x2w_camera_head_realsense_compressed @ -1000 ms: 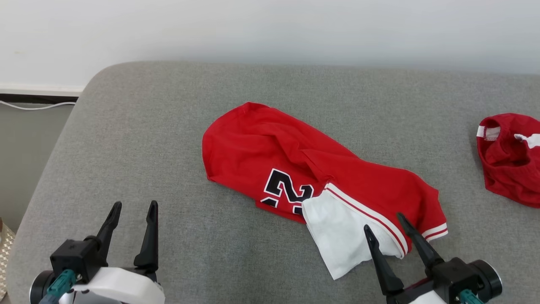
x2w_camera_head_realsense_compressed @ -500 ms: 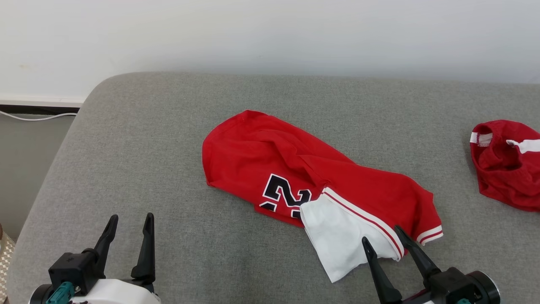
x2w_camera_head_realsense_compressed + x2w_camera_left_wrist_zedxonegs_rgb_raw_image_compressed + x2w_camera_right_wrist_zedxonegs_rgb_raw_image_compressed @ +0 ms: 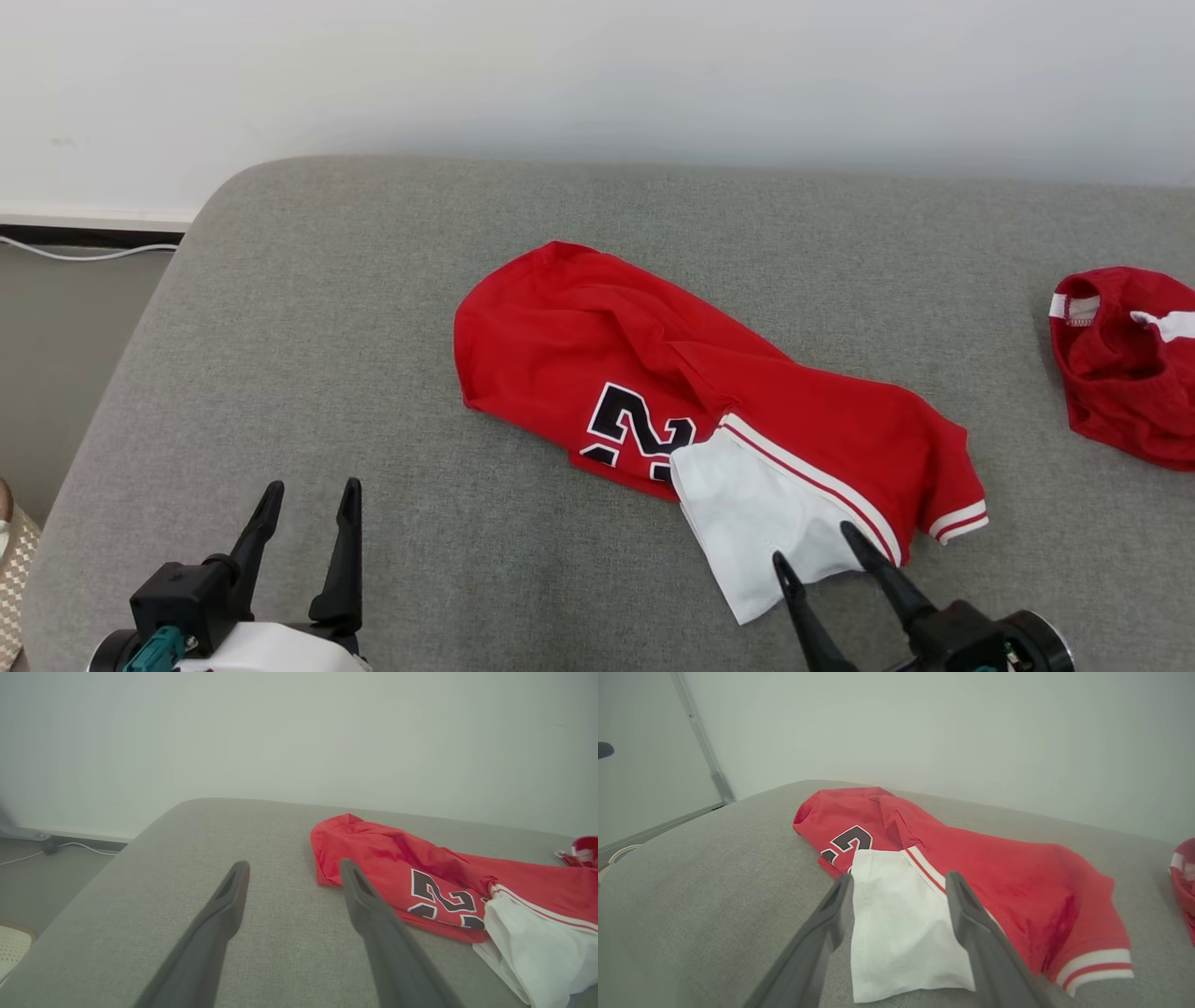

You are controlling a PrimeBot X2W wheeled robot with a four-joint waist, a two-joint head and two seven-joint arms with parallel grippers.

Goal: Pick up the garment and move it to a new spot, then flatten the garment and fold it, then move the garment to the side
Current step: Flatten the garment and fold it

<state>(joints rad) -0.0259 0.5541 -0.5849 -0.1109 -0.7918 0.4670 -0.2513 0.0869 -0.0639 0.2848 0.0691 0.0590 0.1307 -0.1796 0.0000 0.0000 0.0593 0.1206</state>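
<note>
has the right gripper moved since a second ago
Yes. Against the jersey, the right gripper has drawn back toward the robot and slightly left.

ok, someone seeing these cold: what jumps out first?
The red jersey lies crumpled mid-way across the grey cushion, with black numerals showing and a white panel spilling toward the robot. The right gripper, open, has its fingertips over that panel's near edge, while the left gripper is open above bare cushion at lower left. A second red garment sits bunched at the far right edge.
</note>
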